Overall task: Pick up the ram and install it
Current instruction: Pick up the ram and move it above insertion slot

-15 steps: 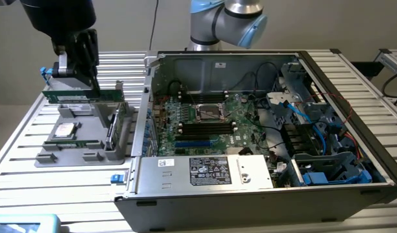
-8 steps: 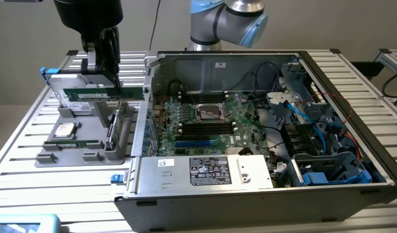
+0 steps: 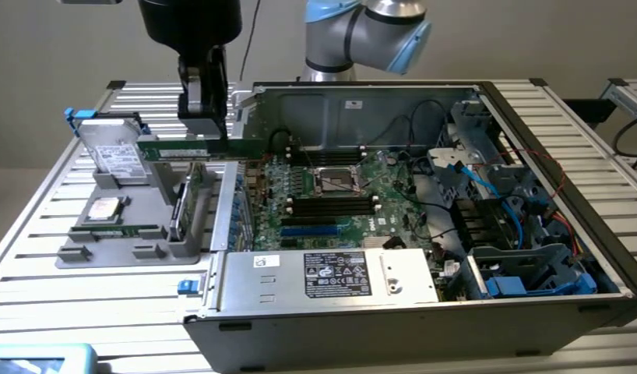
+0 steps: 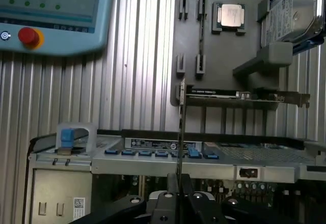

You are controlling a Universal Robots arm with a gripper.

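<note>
One end effector (image 3: 205, 128) clamps the ram (image 3: 165, 148), broadside in the exterior view, edge-on from the wrist.

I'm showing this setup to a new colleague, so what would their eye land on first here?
First the black gripper, at the exterior view's upper left, shut on the slim green ram stick held level beside the open dark metal computer case. Then the green motherboard laid bare inside that case, mid-picture. In the wrist view, the round red button on the pale blue pendant stands out.
</note>
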